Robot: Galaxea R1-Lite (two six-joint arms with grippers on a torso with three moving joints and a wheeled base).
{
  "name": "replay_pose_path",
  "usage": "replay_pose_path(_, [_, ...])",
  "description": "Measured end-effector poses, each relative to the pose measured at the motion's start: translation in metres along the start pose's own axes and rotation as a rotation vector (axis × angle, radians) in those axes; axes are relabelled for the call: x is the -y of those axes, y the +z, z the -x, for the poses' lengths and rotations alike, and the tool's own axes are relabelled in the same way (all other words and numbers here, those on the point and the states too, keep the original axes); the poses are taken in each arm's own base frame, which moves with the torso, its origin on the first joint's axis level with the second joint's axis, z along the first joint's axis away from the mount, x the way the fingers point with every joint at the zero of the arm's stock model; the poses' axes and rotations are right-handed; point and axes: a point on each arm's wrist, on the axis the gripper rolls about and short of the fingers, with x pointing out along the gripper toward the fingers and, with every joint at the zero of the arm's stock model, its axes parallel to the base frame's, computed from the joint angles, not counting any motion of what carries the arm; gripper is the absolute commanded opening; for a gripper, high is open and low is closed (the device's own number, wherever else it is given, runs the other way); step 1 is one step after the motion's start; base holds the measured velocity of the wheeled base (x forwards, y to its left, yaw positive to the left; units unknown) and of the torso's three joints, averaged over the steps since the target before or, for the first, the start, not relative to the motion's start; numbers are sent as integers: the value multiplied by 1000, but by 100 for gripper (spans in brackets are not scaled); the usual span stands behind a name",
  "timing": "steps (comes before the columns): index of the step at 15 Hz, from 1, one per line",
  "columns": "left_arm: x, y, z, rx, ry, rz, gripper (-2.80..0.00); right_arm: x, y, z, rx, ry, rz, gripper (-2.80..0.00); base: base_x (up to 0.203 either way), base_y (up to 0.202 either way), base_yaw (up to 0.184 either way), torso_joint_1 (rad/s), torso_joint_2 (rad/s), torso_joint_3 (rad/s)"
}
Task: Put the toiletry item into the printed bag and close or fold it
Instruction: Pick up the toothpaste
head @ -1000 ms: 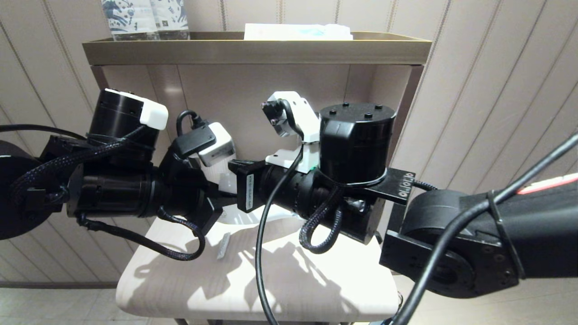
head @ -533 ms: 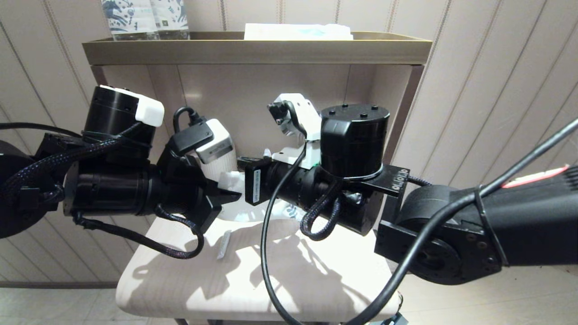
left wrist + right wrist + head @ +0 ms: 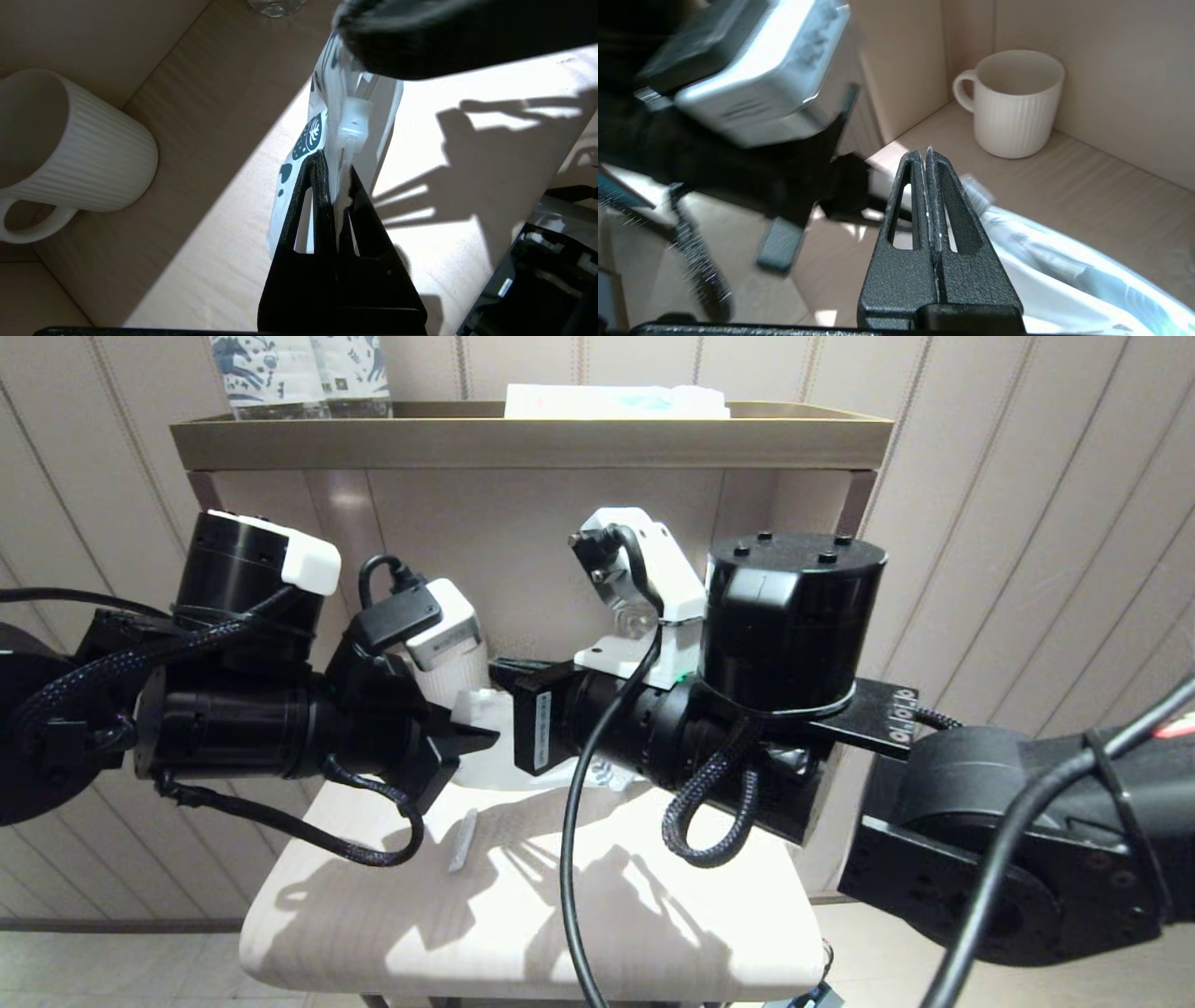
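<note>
Both arms are working over the pale wooden shelf (image 3: pixel 523 933), meeting in the middle. The left gripper (image 3: pixel 337 183) has its fingers pinched together on the edge of the printed bag (image 3: pixel 299 186), holding the white crinkly pouch up off the surface with the leaf print toward the mug side. In the left wrist view a pale translucent piece (image 3: pixel 352 123) sits against the bag above the fingertips; we think it could be part of the toothbrush, but we cannot tell for sure.

The right gripper (image 3: pixel 928 156) has its fingers closed flat against each other with nothing between them, poised just over the bag's crumpled mouth (image 3: pixel 1064 280). Through the plastic there, a long slim grey shape (image 3: pixel 1045 254) shows, likely the toothbrush lying inside (its bristle end seems to be near the opening).

Change over the last second: in the head view the right arm (image 3: pixel 784 635) has lifted and swung slightly outward, and its wrist sits higher than before, while the left gripper and bag stayed put. We read that as the right arm pulling back after pushing the item in, so insertion looks about done and folding or closing the mouth is what remains.

Also present: a white ribbed mug (image 3: pixel 1013 105) in the back corner, a short flat grey strip (image 3: pixel 463 840) on the shelf, and blue-patterned packs (image 3: pixel 299 373) on the top ledge.
</note>
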Motion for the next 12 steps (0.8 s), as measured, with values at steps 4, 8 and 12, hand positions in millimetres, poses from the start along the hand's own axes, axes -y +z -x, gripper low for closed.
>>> replay_pose_path(4, [-1, 1, 0, 17, 7, -4, -280, -5, 2, 5, 4, 14, 13, -280, 0, 0, 0, 0, 0, 0])
replay_pose_path(8, [0, -1, -1, 11, 2, -8, -280, 5, 7, 2, 21, -14, 14, -280, 0, 0, 0, 0, 0, 0])
replay_pose_path(12, [2, -4, 0, 13, 1, -15, -280, 12, 5, -5, 20, -33, 13, -280, 0, 0, 0, 0, 0, 0])
